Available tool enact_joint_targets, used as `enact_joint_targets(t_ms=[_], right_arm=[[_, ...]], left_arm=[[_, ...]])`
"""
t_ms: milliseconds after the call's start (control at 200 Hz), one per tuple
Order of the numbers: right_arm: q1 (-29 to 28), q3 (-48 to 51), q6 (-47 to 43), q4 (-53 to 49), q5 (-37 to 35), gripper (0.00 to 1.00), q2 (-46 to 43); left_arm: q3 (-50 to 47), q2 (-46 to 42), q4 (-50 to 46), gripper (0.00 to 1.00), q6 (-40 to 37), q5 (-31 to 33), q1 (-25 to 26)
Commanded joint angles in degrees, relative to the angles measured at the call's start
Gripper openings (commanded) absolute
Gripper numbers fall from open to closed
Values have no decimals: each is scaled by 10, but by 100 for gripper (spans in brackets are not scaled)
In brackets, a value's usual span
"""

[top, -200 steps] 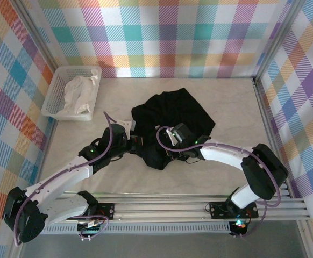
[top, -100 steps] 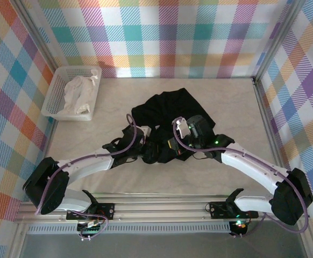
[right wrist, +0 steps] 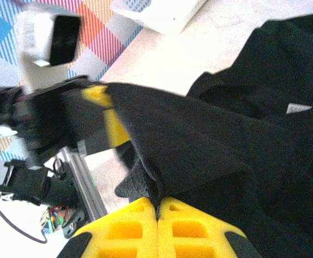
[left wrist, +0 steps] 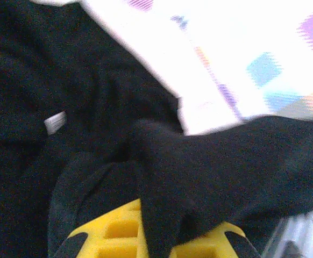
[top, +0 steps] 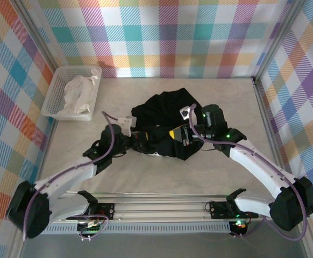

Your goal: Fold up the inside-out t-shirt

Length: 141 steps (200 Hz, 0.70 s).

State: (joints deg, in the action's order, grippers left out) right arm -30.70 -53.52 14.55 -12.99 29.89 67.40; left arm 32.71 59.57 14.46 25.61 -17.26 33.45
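The inside-out t-shirt (top: 167,110) is a crumpled black heap at the table's centre. Its near edge is stretched between my two grippers. My left gripper (top: 141,141) is shut on the edge's left end; in the left wrist view black fabric (left wrist: 210,156) drapes over the yellow fingers (left wrist: 108,236) of that gripper (left wrist: 164,228). My right gripper (top: 179,134) is shut on the right end, and in the right wrist view a fold of the shirt (right wrist: 199,145) is pinched between its closed yellow fingertips (right wrist: 157,203). A small white label (right wrist: 298,108) shows on the fabric.
A white basket (top: 55,99) with a white cloth (top: 80,92) in it stands at the back left. Plaid walls close the table at the back and both sides. The metal rail (top: 162,207) with the arm bases runs along the near edge.
The right gripper has moved up, pulling the shirt's edge with it. The left gripper has shifted slightly back and closed on the fabric again.
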Motion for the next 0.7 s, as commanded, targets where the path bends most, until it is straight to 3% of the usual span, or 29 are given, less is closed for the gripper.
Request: enact_joint_targets(t_ms=[0,115,275,440,700], right_arm=[[4,-22,-9,8,-2,0,11],[4,-16,-42,24,23,3,8],[4,12,-114,36,32,8,-24],[1,39,-164,39,59,26,-54],[-62,89,-276,69,-100,46,-133]], left_arm=[[-10,-64,127,0,-17,-131,-6],[0,-83,164,0,-14,-199,-6],[15,-83,185,0,-13,-237,-6],[30,-71,172,0,-10,-234,-6],[58,-68,83,0,-5,-201,-6]])
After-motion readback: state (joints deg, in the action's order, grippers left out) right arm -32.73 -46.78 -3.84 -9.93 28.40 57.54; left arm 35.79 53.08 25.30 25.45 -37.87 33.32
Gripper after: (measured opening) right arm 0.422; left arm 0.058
